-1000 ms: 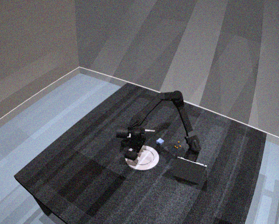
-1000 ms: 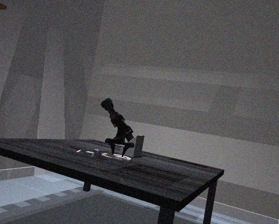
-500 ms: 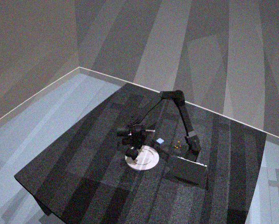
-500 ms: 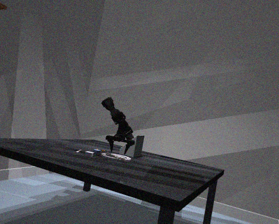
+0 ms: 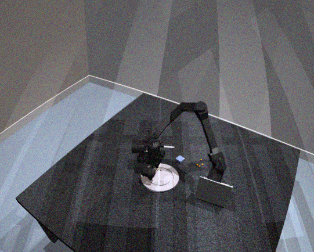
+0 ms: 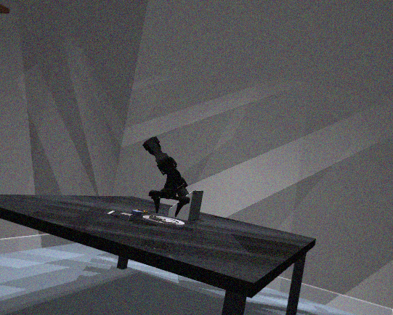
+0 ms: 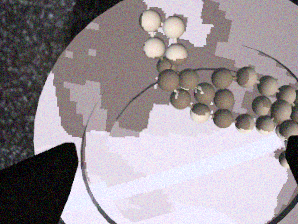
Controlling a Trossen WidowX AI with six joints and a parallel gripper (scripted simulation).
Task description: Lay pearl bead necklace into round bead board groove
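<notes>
The round white bead board (image 5: 160,189) (image 6: 179,223) (image 7: 130,167) lies flat on the dark table, with its groove showing as a thin dark ring. The pearl bead necklace (image 7: 222,118) lies bunched on the board in the wrist view. Most of its beads form a clump inside the ring at upper right, some near the groove line; several beads stick out beyond the ring at the top. My gripper (image 6: 167,214) (image 7: 183,151) is wide open and empty, low over the board. Its right finger, at the wrist view's right edge, hides some beads or stands close to them.
An upright grey panel (image 5: 214,192) (image 6: 196,205) stands beside the board, near the arm's base. A blue square (image 5: 180,158), several small orange balls (image 5: 202,164) and a white strip (image 5: 169,147) (image 6: 111,212) lie on the table near the board.
</notes>
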